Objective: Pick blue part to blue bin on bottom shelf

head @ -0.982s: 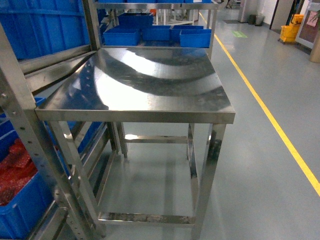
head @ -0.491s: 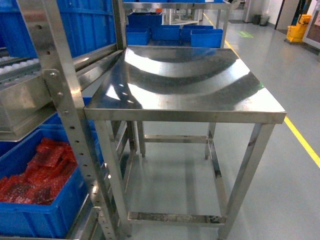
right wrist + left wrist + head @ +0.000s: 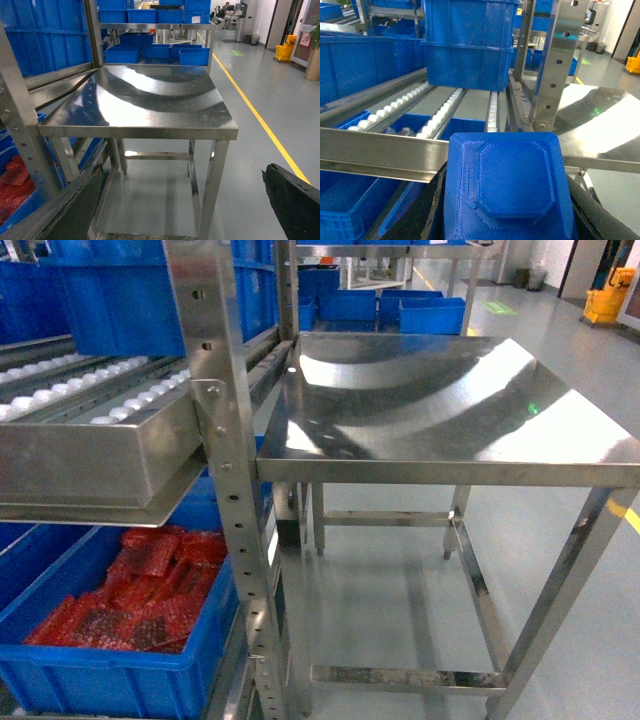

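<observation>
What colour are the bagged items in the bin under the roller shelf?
Red, in the blue bin; the bagged items show best in the head view.

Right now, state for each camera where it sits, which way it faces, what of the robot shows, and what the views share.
Head: high on the robot, slanting down at the rack upright and steel table; no arm shows.
Left wrist: behind the left gripper, which holds the blue part, facing the roller tracks.
Right wrist: behind the open right gripper, facing the table.
Shared: head and right wrist both show the table and the bin of red packets.
</observation>
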### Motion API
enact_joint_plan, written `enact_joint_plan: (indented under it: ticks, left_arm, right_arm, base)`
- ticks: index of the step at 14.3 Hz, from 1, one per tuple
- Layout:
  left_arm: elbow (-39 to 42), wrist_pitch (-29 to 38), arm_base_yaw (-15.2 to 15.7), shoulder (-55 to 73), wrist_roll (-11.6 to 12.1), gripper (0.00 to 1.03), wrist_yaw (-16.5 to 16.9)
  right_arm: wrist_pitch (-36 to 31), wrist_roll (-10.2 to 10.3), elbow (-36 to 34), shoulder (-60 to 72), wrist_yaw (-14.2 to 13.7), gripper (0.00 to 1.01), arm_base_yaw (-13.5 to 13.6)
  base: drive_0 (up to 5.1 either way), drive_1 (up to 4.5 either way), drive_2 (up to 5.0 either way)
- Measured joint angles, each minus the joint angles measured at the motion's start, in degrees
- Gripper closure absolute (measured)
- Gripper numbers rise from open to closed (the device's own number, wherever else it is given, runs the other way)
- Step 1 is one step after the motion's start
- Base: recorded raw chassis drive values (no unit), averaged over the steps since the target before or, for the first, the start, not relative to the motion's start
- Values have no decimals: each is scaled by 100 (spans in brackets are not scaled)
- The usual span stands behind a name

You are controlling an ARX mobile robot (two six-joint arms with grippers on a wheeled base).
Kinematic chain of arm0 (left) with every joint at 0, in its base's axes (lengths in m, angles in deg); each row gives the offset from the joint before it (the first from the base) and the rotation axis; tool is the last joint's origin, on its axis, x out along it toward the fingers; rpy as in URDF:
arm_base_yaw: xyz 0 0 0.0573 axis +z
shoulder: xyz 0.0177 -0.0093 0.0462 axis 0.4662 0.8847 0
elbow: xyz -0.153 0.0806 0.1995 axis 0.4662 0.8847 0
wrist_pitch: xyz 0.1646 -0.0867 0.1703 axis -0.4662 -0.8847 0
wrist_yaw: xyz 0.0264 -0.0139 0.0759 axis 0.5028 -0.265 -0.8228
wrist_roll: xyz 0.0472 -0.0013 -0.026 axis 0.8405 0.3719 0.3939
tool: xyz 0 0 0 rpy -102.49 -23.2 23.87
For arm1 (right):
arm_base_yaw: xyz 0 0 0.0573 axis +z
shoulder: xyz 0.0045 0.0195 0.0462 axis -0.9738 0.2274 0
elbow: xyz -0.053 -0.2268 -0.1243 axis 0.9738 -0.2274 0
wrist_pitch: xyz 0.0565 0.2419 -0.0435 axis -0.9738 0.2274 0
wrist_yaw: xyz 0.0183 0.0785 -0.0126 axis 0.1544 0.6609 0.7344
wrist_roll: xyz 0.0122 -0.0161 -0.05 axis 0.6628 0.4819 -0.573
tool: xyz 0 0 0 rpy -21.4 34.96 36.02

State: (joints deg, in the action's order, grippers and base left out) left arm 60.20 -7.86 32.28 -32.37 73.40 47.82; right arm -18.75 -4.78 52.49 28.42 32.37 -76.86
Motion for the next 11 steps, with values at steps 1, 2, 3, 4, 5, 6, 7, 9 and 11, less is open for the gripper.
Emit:
enact_joint_plan:
  ticks: [1,2,3,4,5,6,7,9,11]
  left_arm:
    - [0,-2,0,0,0,60,2]
    - [0,-4,0,2,0,60,0]
    - [0,-7,0,0,0,60,2]
    - [0,-2,0,0,0,60,11]
    - [0,-4,0,2,0,60,2]
    - [0,-2,0,2,0,60,4]
    - [0,0,0,0,0,60,7]
    - [0,-4,0,2,0,60,7]
    - [0,-11,0,2,0,60,2]
  right_arm:
    - [0,0,0,0,0,3,0]
    - [-2,0,0,0,2,3,0]
    - [-7,0,0,0,0,3,0]
    - [-4,0,0,0,0,3,0]
    - [-2,0,0,0,0,3,0]
    - [-2,0,0,0,0,3,0]
    - [0,0,0,0,2,3,0]
    - [-9,0,0,0,0,3,0]
    - [13,0,0,0,0,3,0]
  base:
    - [-496,249,249]
    - [-494,252,252]
    - [-490,256,256]
    - [-493,252,252]
    - [-499,246,246]
    - [-514,232,232]
    - [-516,229,229]
    - [-496,249,249]
    - [-507,238,238]
